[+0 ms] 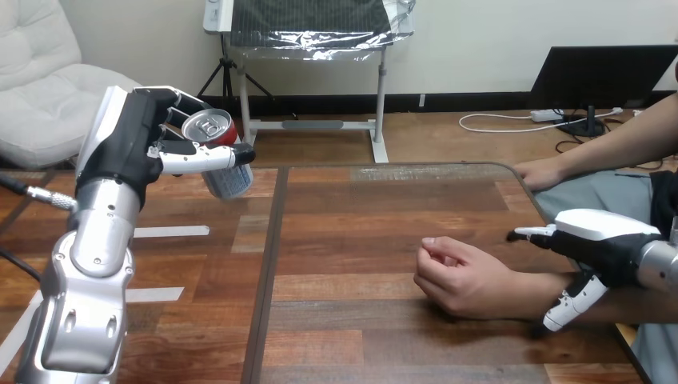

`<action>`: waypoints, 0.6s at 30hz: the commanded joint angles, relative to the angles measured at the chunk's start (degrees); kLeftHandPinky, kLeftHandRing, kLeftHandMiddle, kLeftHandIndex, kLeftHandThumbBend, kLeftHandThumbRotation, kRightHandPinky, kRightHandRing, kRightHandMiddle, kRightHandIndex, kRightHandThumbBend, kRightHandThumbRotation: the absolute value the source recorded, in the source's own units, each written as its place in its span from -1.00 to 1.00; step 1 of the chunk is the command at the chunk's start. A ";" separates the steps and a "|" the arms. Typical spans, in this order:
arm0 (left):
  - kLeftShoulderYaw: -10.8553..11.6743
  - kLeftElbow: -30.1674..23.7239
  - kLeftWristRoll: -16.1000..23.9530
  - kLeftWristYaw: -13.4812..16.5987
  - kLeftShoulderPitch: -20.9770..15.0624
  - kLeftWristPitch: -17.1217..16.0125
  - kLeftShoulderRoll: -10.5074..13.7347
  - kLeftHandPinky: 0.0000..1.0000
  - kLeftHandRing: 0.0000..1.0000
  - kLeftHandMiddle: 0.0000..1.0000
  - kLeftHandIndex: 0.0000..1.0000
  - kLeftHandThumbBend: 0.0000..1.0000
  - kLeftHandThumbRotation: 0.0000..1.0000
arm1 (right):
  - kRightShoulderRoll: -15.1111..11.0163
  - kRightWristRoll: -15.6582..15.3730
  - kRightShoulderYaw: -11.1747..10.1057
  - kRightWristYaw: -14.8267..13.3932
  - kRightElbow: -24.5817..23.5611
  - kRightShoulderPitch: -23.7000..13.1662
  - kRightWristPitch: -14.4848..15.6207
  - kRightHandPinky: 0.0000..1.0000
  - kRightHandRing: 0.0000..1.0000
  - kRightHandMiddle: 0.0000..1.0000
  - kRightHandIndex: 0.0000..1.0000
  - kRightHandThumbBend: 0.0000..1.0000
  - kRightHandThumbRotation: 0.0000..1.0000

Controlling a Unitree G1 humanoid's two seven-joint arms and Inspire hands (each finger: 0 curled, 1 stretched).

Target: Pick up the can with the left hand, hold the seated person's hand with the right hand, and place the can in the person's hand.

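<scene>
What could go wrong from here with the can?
The person's nearer hand lies curled shut on the table, so the can may find no open palm. The left hand holds the can tilted, well above the table's far left part; if it slips, it may miss the table.

The can (212, 130), red at the shoulder with a silver lid and pull tab and pale print lower down, is tilted and clasped in the raised left hand (140, 148). The person's hand (456, 276) lies loosely curled, just beside the right hand (600, 240), which sits over its wrist.
</scene>
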 commanded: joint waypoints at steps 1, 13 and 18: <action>1.10 -3.51 0.29 0.06 -2.68 -0.33 0.52 -0.39 -0.22 -0.07 0.00 0.24 -1.00 | -1.03 -0.99 1.14 0.63 2.03 -1.13 4.16 0.89 0.98 0.94 0.89 1.00 -0.33; 1.27 -4.03 0.20 0.06 -2.66 0.09 0.09 -0.40 -0.23 -0.09 -0.01 0.23 -1.00 | 0.14 -2.43 4.25 2.66 2.45 -1.65 7.51 0.45 0.92 0.91 0.80 1.00 -0.48; 1.27 -4.00 0.14 0.03 -2.66 0.10 0.09 -0.40 -0.24 -0.09 0.00 0.23 -1.00 | 0.36 -3.08 5.55 2.40 2.61 -1.63 7.07 0.40 0.87 0.87 0.76 1.00 -0.49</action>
